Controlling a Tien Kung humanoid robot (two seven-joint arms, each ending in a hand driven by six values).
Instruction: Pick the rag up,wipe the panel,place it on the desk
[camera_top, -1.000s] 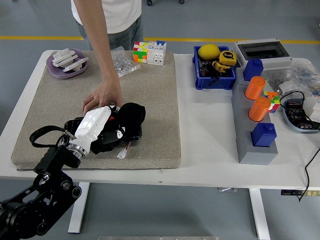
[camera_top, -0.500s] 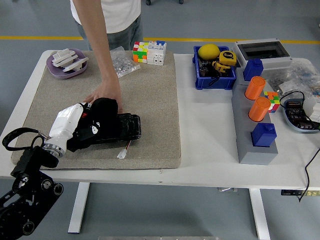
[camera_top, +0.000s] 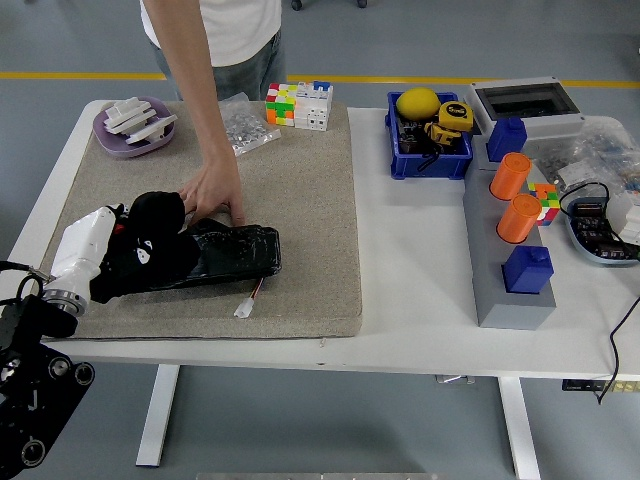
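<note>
Dragged leftward since a second ago, my left hand (camera_top: 120, 255) grips the black rag (camera_top: 155, 228) at the panel's (camera_top: 225, 255) nine-o'clock end, so I judge this wiping stroke nearly finished.

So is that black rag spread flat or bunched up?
Bunched up: the black rag sits as a rounded lump at the left end of the black panel, under the robot's left hand.
</note>
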